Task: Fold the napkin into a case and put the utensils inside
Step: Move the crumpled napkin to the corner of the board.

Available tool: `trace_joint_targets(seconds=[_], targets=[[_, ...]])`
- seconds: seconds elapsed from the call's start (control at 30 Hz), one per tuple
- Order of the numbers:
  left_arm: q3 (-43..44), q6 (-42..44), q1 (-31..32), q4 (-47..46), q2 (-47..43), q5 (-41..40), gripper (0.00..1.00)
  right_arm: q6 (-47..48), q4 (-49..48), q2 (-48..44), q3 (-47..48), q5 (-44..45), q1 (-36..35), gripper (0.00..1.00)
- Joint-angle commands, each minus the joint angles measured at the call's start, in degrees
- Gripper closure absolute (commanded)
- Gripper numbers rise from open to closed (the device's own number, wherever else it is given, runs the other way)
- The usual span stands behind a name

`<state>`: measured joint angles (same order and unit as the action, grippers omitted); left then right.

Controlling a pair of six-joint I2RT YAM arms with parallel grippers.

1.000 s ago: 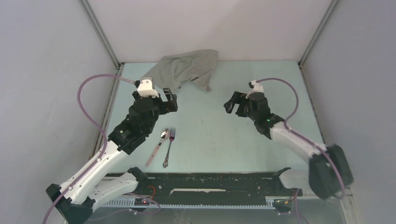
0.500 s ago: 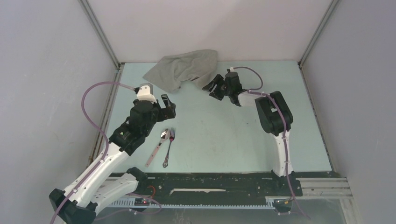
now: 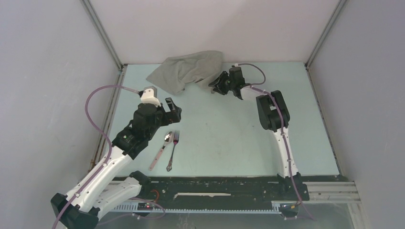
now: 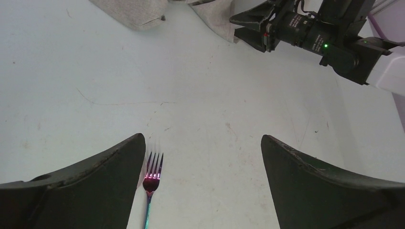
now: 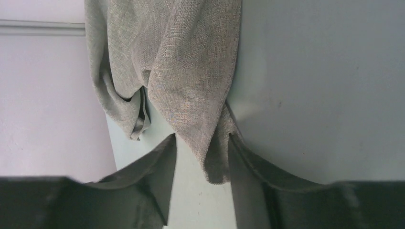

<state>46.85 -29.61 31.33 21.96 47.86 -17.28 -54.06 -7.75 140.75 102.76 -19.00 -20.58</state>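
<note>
The grey napkin [image 3: 191, 70] lies crumpled against the back wall; no case shape shows. One corner of the napkin [image 5: 191, 81] hangs between my right gripper's [image 5: 201, 138] half-closed jaws. It touches the right finger, and a gap remains at the left finger. From above, the right gripper [image 3: 216, 86] is at the cloth's right corner. The spoon [image 3: 161, 149] and fork [image 3: 172, 151] lie side by side near the front. My left gripper [image 3: 173, 106] hovers wide open just beyond them, with the fork's tines [image 4: 152, 167] by its left finger.
The enclosure's walls meet the table close behind the napkin. A metal post [image 3: 102, 36] stands at the back-left corner and another post [image 3: 325, 33] at the back right. A black rail [image 3: 215, 188] runs along the near edge.
My right arm has swung from mid-right to the napkin's right corner, and its jaws have narrowed around it. The left gripper has drifted slightly nearer, still wide open.
</note>
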Motion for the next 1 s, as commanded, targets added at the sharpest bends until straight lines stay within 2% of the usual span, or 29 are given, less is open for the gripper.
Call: trace_joint_targets(seconds=[0.0,0.07,0.13,0.2,0.23,0.37,0.5,0.53,0.67,0.73,0.83,0.87,0.9,0.97], targets=[[1.25,-1.34,-0.58,-1.45,0.02,1.95,0.0,-1.5,1.79,1.58,3.71,-2.17,-0.11,0.55],[1.6,-1.99,-0.65,-0.95,0.04,2.5,0.0,-1.02,1.63,0.83,3.72,-2.67,-0.17,0.65],[1.96,-2.5,-0.73,-0.43,0.12,3.19,0.0,-0.25,1.59,-0.29,3.25,-4.32,-0.12,0.78],[2.63,-3.33,-0.99,0.46,0.13,3.87,0.0,0.61,1.93,-2.73,1.25,-6.88,0.42,0.98],[2.74,-3.63,-1.07,0.8,0.01,4.07,0.0,0.85,2.01,-4.79,-1.0,-8.09,0.98,1.0],[2.92,-4.9,-1.19,1.0,-0.95,4.81,0.0,0.37,-0.25,-19.43,-20.61,-11.38,3.32,1.0],[2.89,-5.41,-1.27,0.76,-0.67,5.1,0.0,3.26,6.62,-37.5,-40.31,-15.6,6.71,1.0],[2.94,-5.38,-1.27,0.55,-0.19,5.35,0.0,4.76,10.63,-42.54,-45.09,-14.5,7.44,1.0],[3.75,-5.89,-1.44,-0.11,3.47,7.28,0.0,13.16,32.08,-62.57,-57.89,-0.79,8.77,1.0],[4.43,-6.63,-1.62,-0.4,5.83,8.41,0.0,14.37,39.75,-71.88,-64.27,4.2,9.01,1.0],[4.52,-7.04,-1.79,-2.57,8.47,10.92,0.0,12.98,47.88,-87.08,-70.21,6.35,8.27,0.96],[4.75,-7.0,-1.88,-2.91,9.48,11.37,0.0,12.26,49.62,-91.77,-71.31,6.57,7.24,0.9],[4.98,-6.95,-2.01,-2.96,10.52,11.51,0.0,11.88,50.48,-97.69,-72.06,6.05,6.1,0.79],[5.57,-6.87,-2.56,-3.18,12.71,11.37,0.0,12.28,51.39,-103.28,-72.0,6.32,5.2,0.48]])
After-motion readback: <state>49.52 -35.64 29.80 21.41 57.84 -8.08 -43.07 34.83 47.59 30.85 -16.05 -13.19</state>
